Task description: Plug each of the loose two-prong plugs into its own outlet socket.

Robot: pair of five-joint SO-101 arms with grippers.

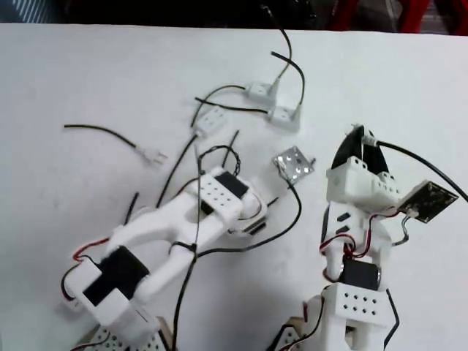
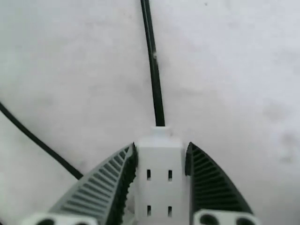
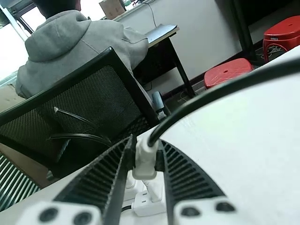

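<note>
My left gripper (image 2: 160,157) is shut on a white outlet socket block (image 2: 159,187) with slot pairs on its face; a black cable (image 2: 153,70) leaves its far end across the table. In the high view that gripper (image 1: 248,218) lies near the table's middle. My right gripper (image 3: 143,144) is shut on a white two-prong plug (image 3: 144,161) with a thick black cable (image 3: 220,91), held above white sockets (image 3: 146,202). It stands at the right (image 1: 358,142). A loose plug (image 1: 154,155) lies at the left. Three white sockets (image 1: 259,91) (image 1: 285,115) (image 1: 210,119) sit at the back.
A silvery square camera board sits on my left arm's wrist. Several black cables (image 1: 219,91) curl across the middle of the white table (image 1: 88,73). Beyond the table's far edge stand a mesh chair (image 3: 79,112) and red stools (image 3: 229,70).
</note>
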